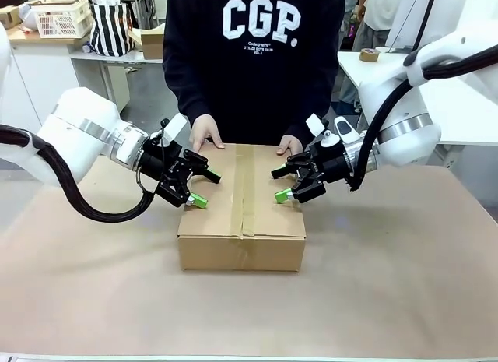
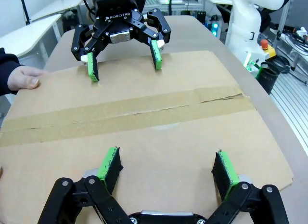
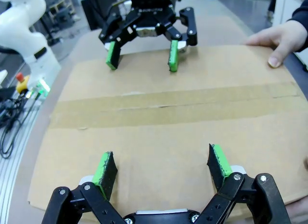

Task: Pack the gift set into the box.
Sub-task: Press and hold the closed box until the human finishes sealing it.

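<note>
The box (image 1: 241, 245) sits shut in the middle of the brown-covered table (image 1: 389, 300), its top flaps lying flat, with a strip of brown tape (image 1: 243, 191) running along the centre seam from the near edge to the far one. The cardboard faces that show carry no print. The left gripper (image 1: 206, 188) hangs at the box's left top edge with its green-padded fingers spread wide and nothing between them. The right gripper (image 1: 278, 185) does the same at the right top edge, fingers wide and empty, so the two face each other across the lid. In the left wrist view the right gripper's black body shows the word "ROBOTIQ" (image 2: 117, 15) in white letters. The person stands at the far side with both hands on the box's far edge, one hand (image 1: 205, 133) near the left corner and the other hand (image 1: 289, 146) near the right corner. Their dark sweatshirt (image 1: 253, 58) reads "CGP." in large white letters, with lines of smaller print beneath that are too small to make out.
</note>
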{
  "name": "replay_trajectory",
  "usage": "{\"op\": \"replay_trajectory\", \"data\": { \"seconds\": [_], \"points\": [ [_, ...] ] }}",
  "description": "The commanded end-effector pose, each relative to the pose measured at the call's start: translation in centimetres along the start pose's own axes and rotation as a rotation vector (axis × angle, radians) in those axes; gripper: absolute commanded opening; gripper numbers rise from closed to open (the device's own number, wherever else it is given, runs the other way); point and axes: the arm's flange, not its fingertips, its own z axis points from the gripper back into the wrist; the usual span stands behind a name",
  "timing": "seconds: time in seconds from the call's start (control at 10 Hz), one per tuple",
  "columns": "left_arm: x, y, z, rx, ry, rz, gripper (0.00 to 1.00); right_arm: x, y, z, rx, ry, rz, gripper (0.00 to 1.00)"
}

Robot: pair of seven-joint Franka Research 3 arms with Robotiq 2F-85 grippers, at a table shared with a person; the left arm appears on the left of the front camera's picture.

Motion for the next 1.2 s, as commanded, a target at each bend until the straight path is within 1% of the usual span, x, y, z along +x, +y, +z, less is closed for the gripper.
{"op": "replay_trajectory", "data": {
  "seconds": [0.0,1.1],
  "points": [
    [-0.19,-0.11,-0.08,0.000,0.002,0.004,1.00,-0.04,-0.01,-0.06,-0.002,0.002,0.000,1.00],
    [-0.19,-0.11,-0.08,0.000,0.002,0.004,1.00,-0.04,-0.01,-0.06,-0.002,0.002,0.000,1.00]
  ]
}}
